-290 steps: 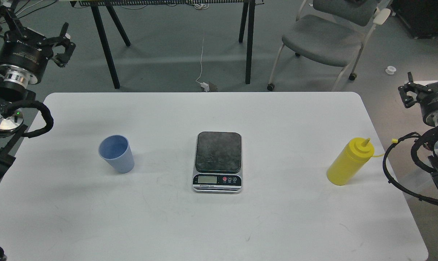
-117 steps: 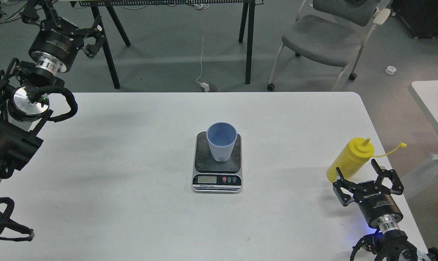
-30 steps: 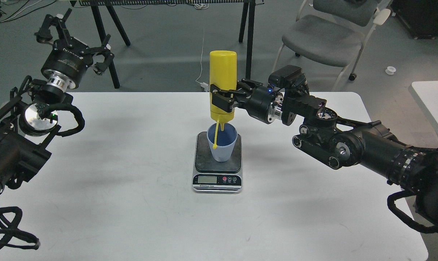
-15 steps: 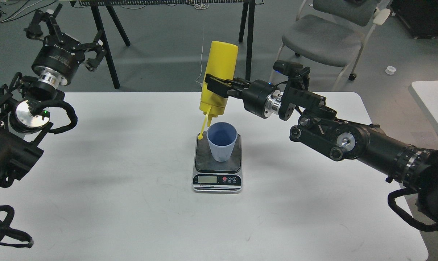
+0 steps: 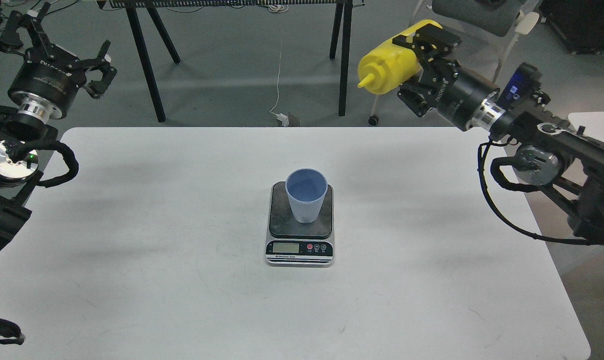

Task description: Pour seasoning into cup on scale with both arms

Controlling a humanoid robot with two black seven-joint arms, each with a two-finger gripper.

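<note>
The light blue ribbed cup (image 5: pixel 306 194) stands upright on the dark plate of the small scale (image 5: pixel 300 245) in the middle of the white table. My right gripper (image 5: pixel 416 62) is shut on the yellow seasoning bottle (image 5: pixel 388 65) and holds it high at the upper right, beyond the table's far edge, lying on its side with the cone nozzle pointing left. Its tethered cap does not show. My left gripper (image 5: pixel 57 37) is open and empty, raised at the far left, well away from the cup.
The white table (image 5: pixel 182 300) has rounded corners. Black table legs (image 5: pixel 143 60) and a grey chair (image 5: pixel 447 50) stand on the floor behind it. A second white table's corner (image 5: pixel 594 120) shows at the right edge.
</note>
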